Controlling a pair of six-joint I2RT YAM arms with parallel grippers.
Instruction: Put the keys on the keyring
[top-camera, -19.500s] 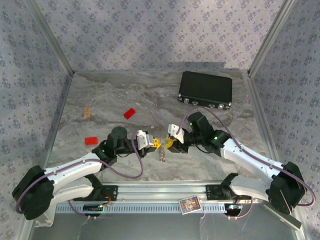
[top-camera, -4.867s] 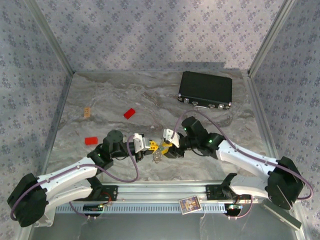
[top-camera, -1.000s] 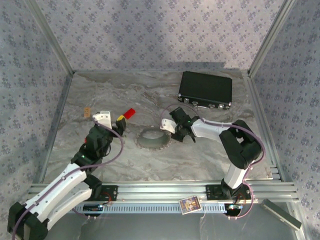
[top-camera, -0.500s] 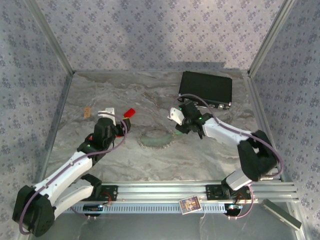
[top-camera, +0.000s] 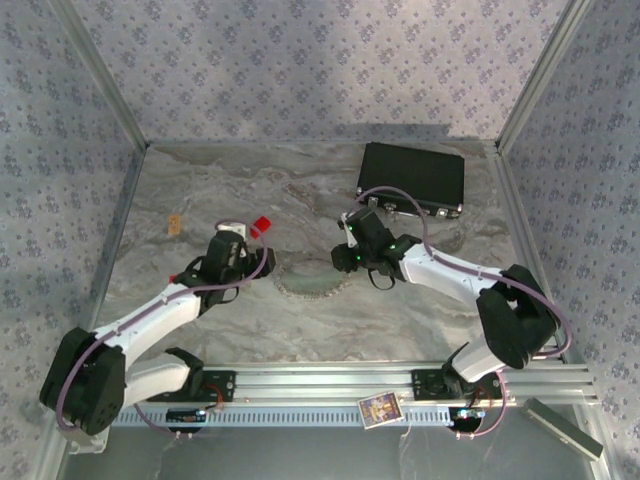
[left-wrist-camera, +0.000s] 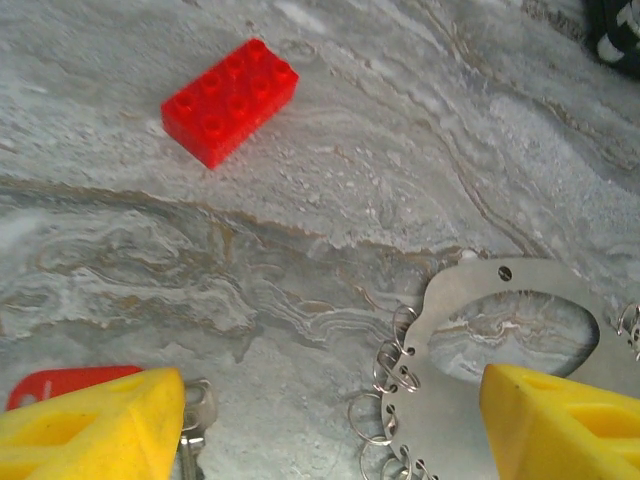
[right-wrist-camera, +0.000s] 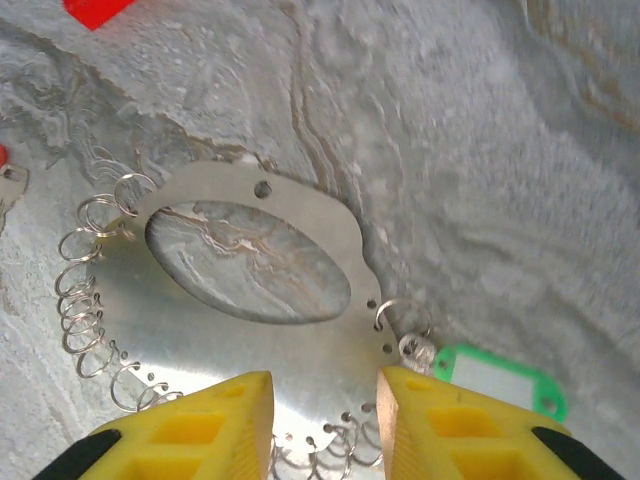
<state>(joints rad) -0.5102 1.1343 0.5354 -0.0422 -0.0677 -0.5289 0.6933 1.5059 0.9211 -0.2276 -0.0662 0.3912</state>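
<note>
My left fingers (left-wrist-camera: 100, 425) and right fingers (right-wrist-camera: 190, 435) are hanging apart, empty. The green key (right-wrist-camera: 503, 387) is lying just beside the keyring (right-wrist-camera: 402, 316) on the desk (left-wrist-camera: 400, 150), the red key (left-wrist-camera: 62, 384) by my left fingers. I'm aiming for plastic heads, avoiding the plate (right-wrist-camera: 320, 355).

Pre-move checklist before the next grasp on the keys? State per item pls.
1. Left pincer open and empty: ok.
2. Right pincer open and empty: ok.
3. Red key in sight beside the left pincer: ok.
4. Green key in sight beside the right pincer: ok.
5. Green key threaded on the keyring next to it: cannot tell.
6. Red brick lying apart from the left pincer: ok.
</note>
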